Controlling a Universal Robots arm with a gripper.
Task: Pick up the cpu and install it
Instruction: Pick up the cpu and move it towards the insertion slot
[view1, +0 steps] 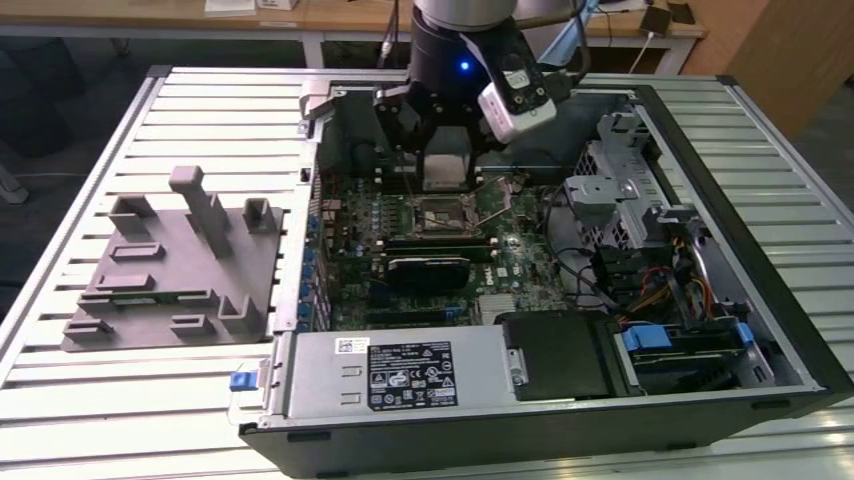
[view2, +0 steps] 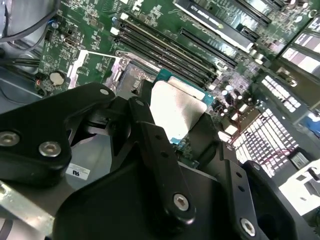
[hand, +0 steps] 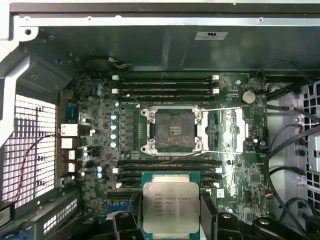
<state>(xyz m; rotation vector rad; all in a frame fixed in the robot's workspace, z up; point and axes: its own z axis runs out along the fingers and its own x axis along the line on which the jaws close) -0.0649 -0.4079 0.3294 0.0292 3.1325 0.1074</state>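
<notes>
- Gripper nearest us in the first wrist view, jaws clamped on cpu edges.
- We see cpu held flat above mobo, beside the open socket, not over it yet.

Matt silvery metal top of cpu, matt grey plastic block, ribbed pale metal table.

Slatted table with computer case, grey block
</notes>
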